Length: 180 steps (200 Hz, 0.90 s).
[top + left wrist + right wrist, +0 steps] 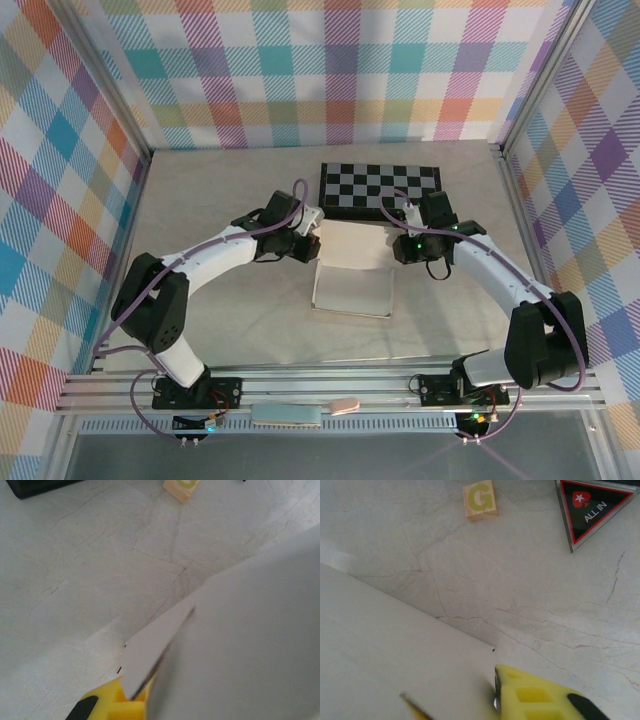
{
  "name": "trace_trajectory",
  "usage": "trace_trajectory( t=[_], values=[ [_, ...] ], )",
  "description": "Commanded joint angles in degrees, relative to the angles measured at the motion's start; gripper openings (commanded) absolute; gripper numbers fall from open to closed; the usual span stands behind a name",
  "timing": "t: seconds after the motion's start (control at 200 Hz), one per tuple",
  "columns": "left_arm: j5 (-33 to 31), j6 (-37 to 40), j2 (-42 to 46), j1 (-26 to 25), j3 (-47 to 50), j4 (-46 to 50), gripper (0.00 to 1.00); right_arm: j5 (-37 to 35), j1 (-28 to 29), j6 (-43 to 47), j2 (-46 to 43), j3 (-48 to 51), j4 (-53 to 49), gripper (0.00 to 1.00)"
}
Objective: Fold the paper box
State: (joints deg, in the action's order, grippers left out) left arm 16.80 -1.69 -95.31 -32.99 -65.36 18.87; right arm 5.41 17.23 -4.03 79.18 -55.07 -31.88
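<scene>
From above, the paper box lies mid-table just in front of the chessboard, its far panel raised between my left gripper and right gripper. At my left wrist my fingers are pressed together on a flap of the box, yellow showing under its edge. At my right wrist the box's sheet reaches my yellow finger, a lettered block lying beyond; whether I grip the sheet I cannot tell.

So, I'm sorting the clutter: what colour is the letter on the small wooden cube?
Green, a G on the pale wooden cube; clearest in the right wrist view.
</scene>
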Motion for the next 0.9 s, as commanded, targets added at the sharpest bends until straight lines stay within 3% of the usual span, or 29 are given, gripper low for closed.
trace_trajectory(
  t=[0.0,0.115,0.325,0.385,0.455,0.58,0.775,0.895],
  values=[
    [-1.11,-2.37,-0.91,-0.82,-2.71,-0.77,0.0,-0.83,-0.17,-1.02,0.91,-1.63,0.27,0.14],
    [-3.24,-5.02,-1.36,-1.28,-3.96,-0.42,0.0,-2.7,0.46,-3.35,1.83,-2.95,-0.27,0.04],
    [-7.23,-6.77,-1.16,-1.43,-5.64,0.32,0.0,-4.7,2.62,-4.19,1.76,-4.08,1.41,0.0],
    [-7.31,-5.8,-0.86,-0.16,-6.36,1.21,0.16,-3.6,2.57,-1.56,1.66,-4.32,1.38,0.0],
    [-3.99,-4.72,-0.88,3.02,-6.93,1.95,0.28,0.99,2.63,3.17,1.28,-4.84,0.82,0.0],
    [3.95,-1.0,-1.16,8.88,-7.42,1.67,0.38,8.59,2.6,9.15,1.66,-6.76,-2.22,0.0],
    [11.58,12.96,-4.83,11.78,-11.8,5.46,0.41,14.04,2.69,14.45,3.49,-9.63,-5.58,0.0],
    [16.88,15.83,-7.95,14.4,-14.05,3.73,0.42,15.63,2.72,15.69,4.53,-10.73,-6.49,0.0]
  ],
)
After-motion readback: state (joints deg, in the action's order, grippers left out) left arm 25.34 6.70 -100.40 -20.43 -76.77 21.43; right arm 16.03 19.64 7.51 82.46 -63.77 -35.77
